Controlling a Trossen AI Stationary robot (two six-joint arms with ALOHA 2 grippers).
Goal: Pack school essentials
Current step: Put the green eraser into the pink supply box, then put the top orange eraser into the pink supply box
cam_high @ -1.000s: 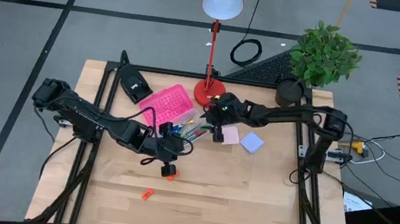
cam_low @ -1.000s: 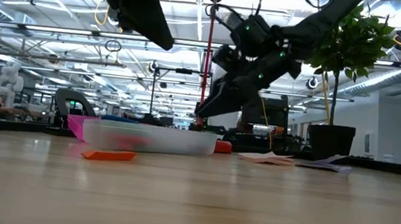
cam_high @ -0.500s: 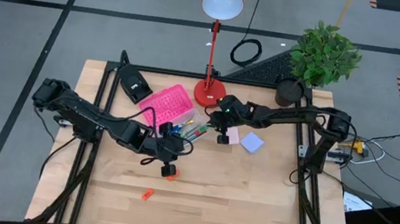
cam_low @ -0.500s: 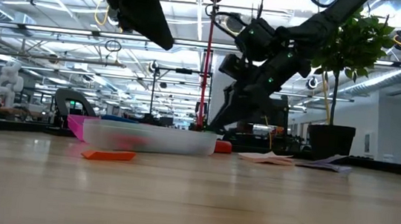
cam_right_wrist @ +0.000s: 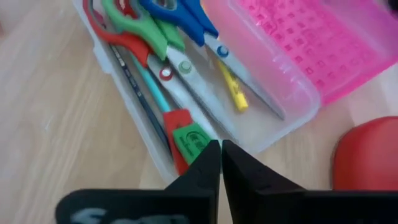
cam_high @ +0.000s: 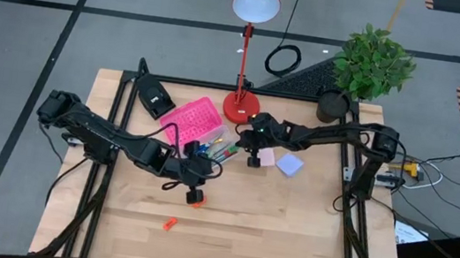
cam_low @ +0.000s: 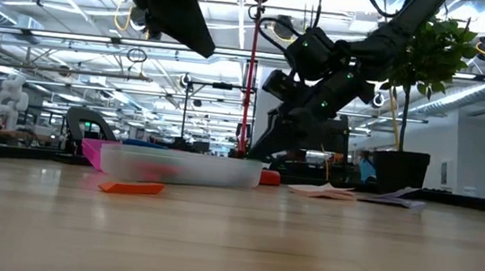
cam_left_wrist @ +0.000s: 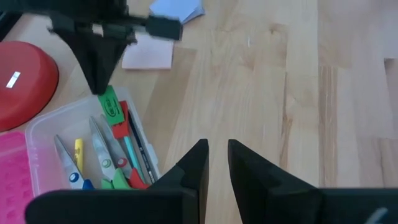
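So the right gripper [cam_right_wrist: 220, 163] hangs over the near end of the clear plastic box [cam_right_wrist: 292, 102] with its hinged pink lid [cam_right_wrist: 323, 37], fingers pressed nearly together with only a sliver of light between them, and nothing pinched. Just below the tips lies the green eraser [cam_right_wrist: 194, 140], resting on a red eraser [cam_right_wrist: 177, 118] inside the box, beside the red-handled scissors [cam_right_wrist: 124, 38], green-handled scissors [cam_right_wrist: 146, 32], blue-handled scissors [cam_right_wrist: 186, 18] and a yellow marker [cam_right_wrist: 231, 87].

Judging from that, the drop is done and the next piece wants fetching: lift straight up so the tips clear the box wall, then swing to the pink sticky-note pad [cam_high: 266, 156] and the blue sticky-note pad [cam_high: 289, 164] lying just beside the box.

Over on the other side, the left gripper [cam_left_wrist: 216, 155] hovers above bare wooden table [cam_high: 287, 235], fingers a narrow gap apart, empty. From above, a small red-orange eraser [cam_high: 195, 198] sits right under it, and an orange eraser [cam_high: 169, 224] lies well apart, nearer the front edge. Both are not yet packed. The red desk lamp [cam_high: 240, 104] stands behind the box.
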